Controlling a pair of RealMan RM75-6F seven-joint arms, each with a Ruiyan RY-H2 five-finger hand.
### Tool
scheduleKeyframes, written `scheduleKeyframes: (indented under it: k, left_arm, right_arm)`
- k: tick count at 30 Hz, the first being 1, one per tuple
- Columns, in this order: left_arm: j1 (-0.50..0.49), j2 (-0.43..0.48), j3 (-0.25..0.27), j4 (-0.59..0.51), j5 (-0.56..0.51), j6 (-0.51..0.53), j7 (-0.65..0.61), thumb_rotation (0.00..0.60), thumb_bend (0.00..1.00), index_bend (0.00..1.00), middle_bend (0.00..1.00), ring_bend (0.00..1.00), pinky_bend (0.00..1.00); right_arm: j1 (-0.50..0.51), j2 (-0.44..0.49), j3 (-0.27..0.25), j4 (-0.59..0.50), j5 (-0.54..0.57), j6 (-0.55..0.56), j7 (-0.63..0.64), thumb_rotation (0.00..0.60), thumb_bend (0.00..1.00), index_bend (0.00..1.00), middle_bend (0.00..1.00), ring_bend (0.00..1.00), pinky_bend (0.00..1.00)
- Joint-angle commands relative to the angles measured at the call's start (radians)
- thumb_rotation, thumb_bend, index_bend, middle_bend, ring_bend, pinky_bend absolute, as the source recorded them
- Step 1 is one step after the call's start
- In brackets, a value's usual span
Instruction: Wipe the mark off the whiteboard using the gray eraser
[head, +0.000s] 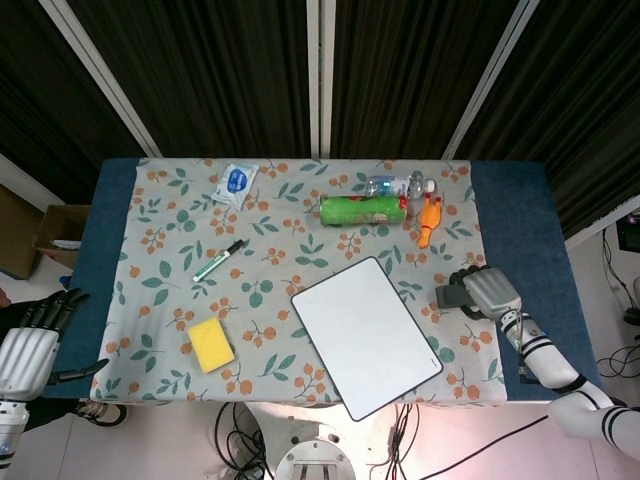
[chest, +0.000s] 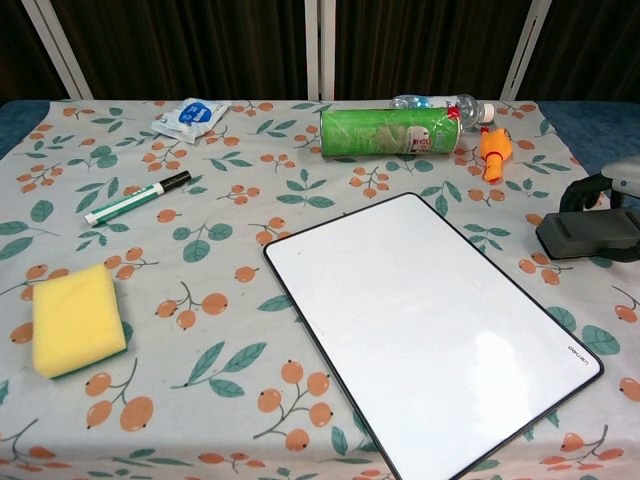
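The whiteboard lies tilted on the flowered cloth, and its white face shows no mark. My right hand holds the gray eraser down on the cloth just right of the board's far right edge, fingers curled over its top. My left hand hangs off the table's left edge, fingers spread and empty, seen only in the head view.
A yellow sponge sits at front left. A green marker lies left of centre. At the back lie a wipes packet, a green can, a clear bottle and an orange toy.
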Motion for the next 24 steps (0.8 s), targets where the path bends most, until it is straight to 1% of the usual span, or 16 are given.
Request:
scheduleKeyframes:
  k: [1, 2, 4, 6, 8, 10, 13, 15, 17, 19, 21, 23, 24]
  left_arm:
    - [0.001, -0.002, 0.000, 0.004, 0.000, 0.002, -0.004, 0.399, 0.02, 0.14, 0.10, 0.09, 0.17]
    - [0.001, -0.003, 0.000, 0.006, 0.000, 0.004, -0.005, 0.398, 0.02, 0.14, 0.10, 0.09, 0.17]
    - [0.001, -0.004, -0.001, 0.008, 0.004, 0.010, -0.005, 0.398, 0.02, 0.14, 0.10, 0.09, 0.16]
    - [0.002, -0.004, -0.003, 0.008, 0.008, 0.017, -0.002, 0.400, 0.02, 0.14, 0.10, 0.09, 0.16]
    - [0.003, -0.003, -0.004, 0.005, 0.011, 0.024, 0.001, 0.398, 0.02, 0.14, 0.10, 0.09, 0.17]
    - [0.002, 0.000, -0.005, 0.000, 0.014, 0.027, 0.005, 0.398, 0.02, 0.14, 0.10, 0.09, 0.16]
    - [-0.003, 0.010, -0.009, -0.015, 0.021, 0.030, 0.022, 0.401, 0.02, 0.14, 0.10, 0.09, 0.16]
    - [-0.004, 0.017, -0.014, -0.029, 0.024, 0.037, 0.029, 0.400, 0.02, 0.14, 0.10, 0.09, 0.17]
    - [-0.004, 0.020, -0.021, -0.036, 0.019, 0.043, 0.033, 0.401, 0.02, 0.14, 0.10, 0.09, 0.17]
    - [-0.004, 0.021, -0.026, -0.038, 0.010, 0.044, 0.035, 0.400, 0.02, 0.14, 0.10, 0.09, 0.17]
    - [-0.006, 0.021, -0.031, -0.034, 0.000, 0.040, 0.033, 0.399, 0.02, 0.14, 0.10, 0.09, 0.16]
    - [-0.008, 0.020, -0.036, -0.030, -0.007, 0.037, 0.032, 0.399, 0.02, 0.14, 0.10, 0.09, 0.16]
    - [-0.011, 0.020, -0.039, -0.029, -0.009, 0.035, 0.031, 0.399, 0.02, 0.14, 0.10, 0.09, 0.16]
  right_arm:
    - [-0.007, 0.008, 0.006, -0.013, -0.010, 0.027, -0.008, 0.600, 0.06, 0.00, 0.00, 0.00, 0.00]
    - [-0.011, 0.010, 0.009, -0.016, -0.015, 0.045, -0.008, 0.600, 0.03, 0.00, 0.00, 0.00, 0.00]
    - [-0.028, 0.016, 0.012, -0.031, -0.039, 0.100, 0.005, 0.600, 0.00, 0.00, 0.00, 0.00, 0.00]
    - [-0.054, 0.034, 0.010, -0.055, -0.068, 0.168, 0.020, 0.600, 0.00, 0.00, 0.00, 0.00, 0.00]
    - [-0.086, 0.069, 0.003, -0.096, -0.089, 0.234, 0.005, 0.600, 0.00, 0.00, 0.00, 0.00, 0.00]
    - [-0.137, 0.125, -0.005, -0.158, -0.106, 0.328, -0.046, 0.600, 0.00, 0.00, 0.00, 0.00, 0.00]
    - [-0.227, 0.211, -0.002, -0.260, -0.092, 0.470, -0.136, 0.600, 0.00, 0.00, 0.00, 0.00, 0.00]
    - [-0.298, 0.265, 0.000, -0.329, -0.075, 0.569, -0.165, 0.600, 0.00, 0.00, 0.00, 0.00, 0.00]
    - [-0.360, 0.288, 0.001, -0.358, -0.058, 0.651, -0.169, 0.600, 0.00, 0.00, 0.00, 0.00, 0.00]
    - [-0.426, 0.279, 0.010, -0.350, -0.027, 0.729, -0.156, 0.600, 0.02, 0.00, 0.00, 0.00, 0.00]
    - [-0.471, 0.243, 0.019, -0.303, -0.001, 0.769, -0.126, 0.600, 0.05, 0.00, 0.00, 0.00, 0.00]
    - [-0.494, 0.213, 0.022, -0.260, 0.022, 0.763, -0.085, 0.600, 0.06, 0.00, 0.00, 0.00, 0.00]
    - [-0.502, 0.201, 0.021, -0.240, 0.037, 0.743, -0.060, 0.600, 0.06, 0.00, 0.00, 0.00, 0.00]
